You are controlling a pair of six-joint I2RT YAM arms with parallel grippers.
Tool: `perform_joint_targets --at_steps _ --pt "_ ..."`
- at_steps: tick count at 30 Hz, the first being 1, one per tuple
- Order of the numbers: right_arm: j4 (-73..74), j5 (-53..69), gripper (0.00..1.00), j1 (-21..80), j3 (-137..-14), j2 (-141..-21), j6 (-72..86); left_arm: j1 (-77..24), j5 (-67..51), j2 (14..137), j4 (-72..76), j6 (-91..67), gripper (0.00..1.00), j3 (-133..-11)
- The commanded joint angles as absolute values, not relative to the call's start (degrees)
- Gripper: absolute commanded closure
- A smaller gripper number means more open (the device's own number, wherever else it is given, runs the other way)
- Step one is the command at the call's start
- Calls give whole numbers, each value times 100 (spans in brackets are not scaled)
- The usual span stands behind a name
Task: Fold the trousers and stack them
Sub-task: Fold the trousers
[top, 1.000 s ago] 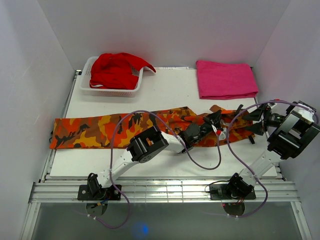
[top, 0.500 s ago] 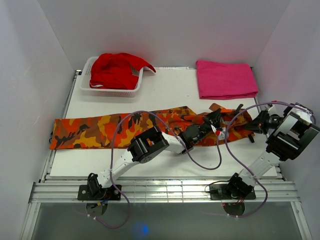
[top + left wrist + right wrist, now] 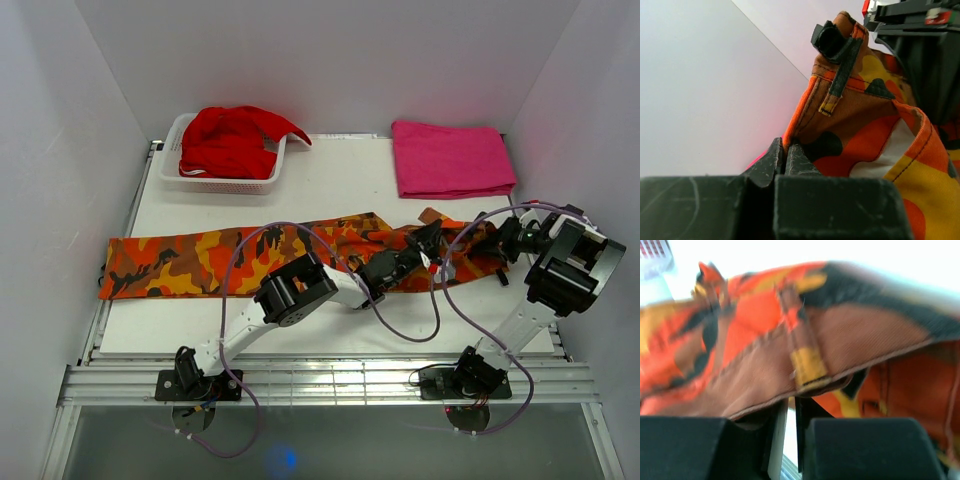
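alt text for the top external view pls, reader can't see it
The left gripper and right gripper pinch the waist end of long orange-and-black camouflage trousers spread across a white table. Behind: a white basket of red fabric and a folded pink cloth.

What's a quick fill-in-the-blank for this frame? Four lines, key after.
1. The left end effector is ____ on the trousers.
2. The right end effector pinches the trousers beside a belt ____.
3. The white basket holds a plain ____ garment.
4. The folded cloth at the far right is ____.
Missing: shut; loop; red; pink.
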State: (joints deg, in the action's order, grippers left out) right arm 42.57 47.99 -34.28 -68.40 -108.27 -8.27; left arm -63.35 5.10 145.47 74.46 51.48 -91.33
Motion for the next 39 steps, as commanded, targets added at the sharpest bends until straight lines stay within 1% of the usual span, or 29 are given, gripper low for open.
perform_joint_targets --at_steps 1,3,4,5,7,8,12,14,16,18,19,20,22,23,24,25,26,28,29,30,31,32,33,34,35,36,39 --pt "2825 5072 84 -3367 -6637 -10942 359 -6372 290 13887 7883 5133 100 -8896" --pt "2384 5054 82 -3314 -6443 -10942 877 -6390 185 13843 7884 5089 100 -8807" --pt "2199 5002 80 -3305 -6364 -10960 1036 -6398 158 13791 7892 4984 97 -8754" --pt "1910 5001 77 -3296 -6224 -11021 1272 -6398 115 13747 7901 4931 85 -8589" --pt "1645 4992 75 -3278 -6083 -11083 1476 -6442 9 13580 7787 4887 71 -8386" --pt "1443 4957 74 -3278 -5960 -11109 1616 -6460 9 13527 7787 4852 56 -8150" --pt "1065 4904 69 -3287 -5670 -11039 1792 -6565 9 13044 7779 4694 36 -7438" --pt "889 4904 68 -3305 -5529 -10978 1933 -6609 17 12615 7577 4510 36 -7199" --pt "677 5026 67 -3340 -5353 -10969 2083 -6609 105 12324 6964 4010 36 -6996" --pt "616 5062 63 -3349 -5239 -10960 2100 -6583 71 11921 6166 3563 34 -6961" --pt "563 5193 62 -3349 -5212 -10969 2101 -6566 9 11805 5935 3464 31 -6917" --pt "589 5264 59 -3349 -5186 -11004 2083 -6522 -322 11699 5698 3367 30 -6934" --pt "694 5370 55 -3357 -5125 -11004 2005 -6487 -334 11567 4898 2982 27 -7222" --pt "729 5361 50 -3366 -5089 -10952 1978 -6382 -343 11558 4600 2797 24 -7355" --pt "756 5335 47 -3392 -5054 -10916 1960 -6320 -447 11566 4031 2630 22 -7487" --pt "773 5352 43 -3410 -4993 -10890 1925 -6189 -466 11566 3791 2350 20 -7714" --pt "852 5318 38 -3428 -4983 -10846 1855 -6127 -475 11566 3518 2207 14 -7804" --pt "914 5308 35 -3524 -4966 -10828 1819 -5960 -536 11444 2666 1769 14 -7980" --pt "1001 5309 32 -3559 -4957 -10828 1785 -5733 -641 11356 2324 1271 12 -8085" --pt "1072 5300 32 -3638 -4966 -10837 1749 -5626 -763 11242 1781 1083 6 -8060" --pt "1142 5343 31 -3656 -4992 -10846 1679 -5468 -1008 10928 1619 977 5 -7973" --pt "1325 5309 30 -3691 -5036 -10863 1539 -5415 -1333 10716 1382 967 2 -7606" --pt "1379 5282 27 -3700 -5036 -10863 1495 -5379 -1440 10505 1275 1054 2 -7385" --pt "1406 5274 23 -3718 -5019 -10855 1468 -5344 -1502 10120 1161 1107 2 -7200" --pt "1450 5265 18 -3735 -4958 -10846 1459 -5318 -1564 9986 969 1151 2 -7007" --pt "1485 5334 17 -3779 -4931 -10863 1476 -5300 -1617 9889 514 1143 2 -6988" --pt "1661 5475 16 -3867 -4835 -11012 1468 -5247 -1906 9642 150 1404 2 -6917"
